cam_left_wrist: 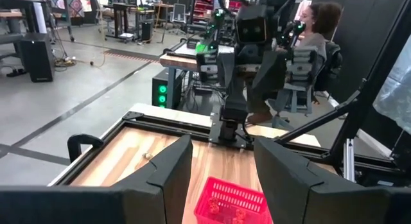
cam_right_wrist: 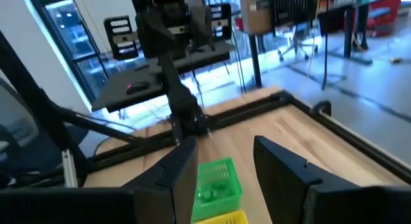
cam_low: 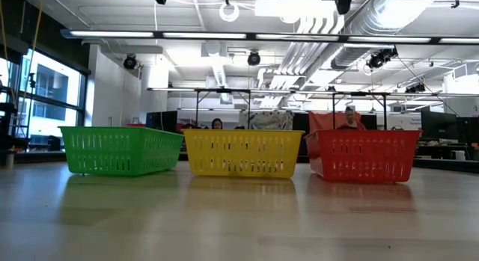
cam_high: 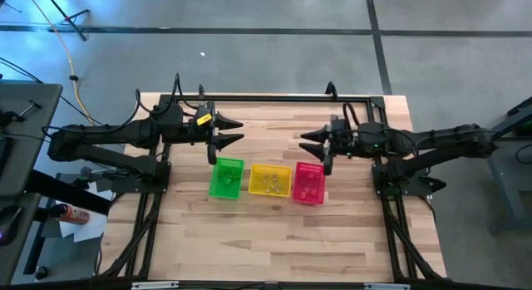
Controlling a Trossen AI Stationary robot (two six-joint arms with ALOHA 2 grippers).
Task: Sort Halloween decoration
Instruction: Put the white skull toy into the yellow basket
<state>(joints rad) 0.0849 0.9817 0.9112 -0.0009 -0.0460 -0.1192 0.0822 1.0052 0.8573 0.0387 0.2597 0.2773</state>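
- High view has my left gripper [cam_high: 235, 132] hanging over the tabletop [cam_high: 274, 232] toward its left side, just behind the green basket [cam_high: 226, 179], fingers parted and empty.
- My right gripper [cam_high: 307, 140] hangs toward the right side, just behind the pink basket [cam_high: 308, 184], fingers also parted, holding nothing.
- Three baskets sit in a row near the tabletop's middle: green nearest the left edge, yellow basket [cam_high: 270, 180] between, pink nearest the right edge. Green and yellow sit close together; whether they touch I cannot tell.
- Decoration: small orange-red pieces [cam_left_wrist: 226, 211] lie inside the pink basket, seen from my left wrist view between my fingers [cam_left_wrist: 168, 169].
- Green pieces [cam_right_wrist: 207, 194] lie in the green basket, seen from my right wrist view.
- Pale bits show faintly in the yellow basket from above; I cannot make out their shape.
- One tiny pale trinket [cam_left_wrist: 147, 156] lies loose on the bare wood near a tabletop edge, apart from the baskets.
- Low view shows the three baskets standing upright on the wood, with a person [cam_low: 349, 119] behind the pink one, off in the room.
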